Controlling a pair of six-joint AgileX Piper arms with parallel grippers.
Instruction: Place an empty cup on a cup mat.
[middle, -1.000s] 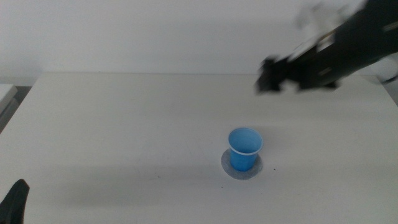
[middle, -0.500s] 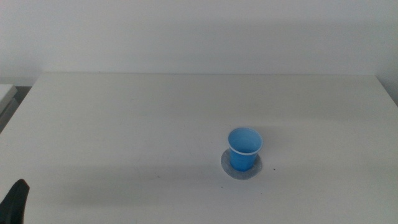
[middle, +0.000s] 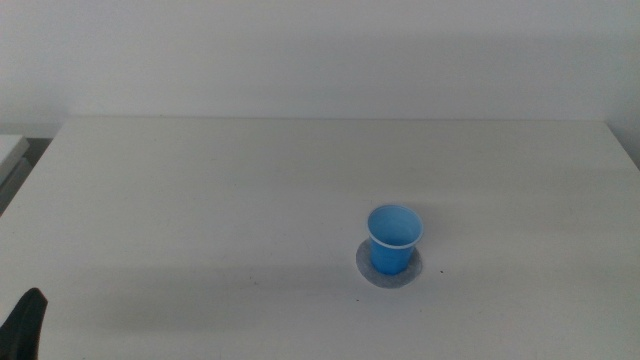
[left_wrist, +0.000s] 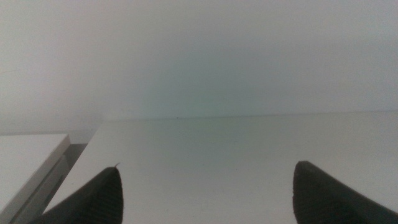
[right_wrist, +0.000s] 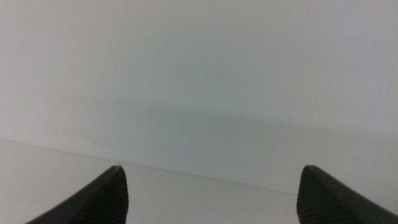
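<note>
The bright blue cup (middle: 394, 240) stands upright on the round speckled grey cup mat (middle: 389, 271), right of the table's middle in the middle view. No gripper touches it. My left gripper (left_wrist: 205, 186) is open and empty; only a dark tip of it (middle: 24, 322) shows at the middle view's bottom left corner. My right gripper (right_wrist: 211, 190) is open and empty, facing the wall, and is out of the middle view. Neither wrist view shows the cup or mat.
The white table (middle: 200, 200) runs to a pale wall at the back. A light-coloured ledge (middle: 10, 150) sits beyond the table's left edge; it also shows in the left wrist view (left_wrist: 25, 155).
One second ago the right arm was above the table's back right; it has withdrawn out of the middle view. The cup and mat have not moved.
</note>
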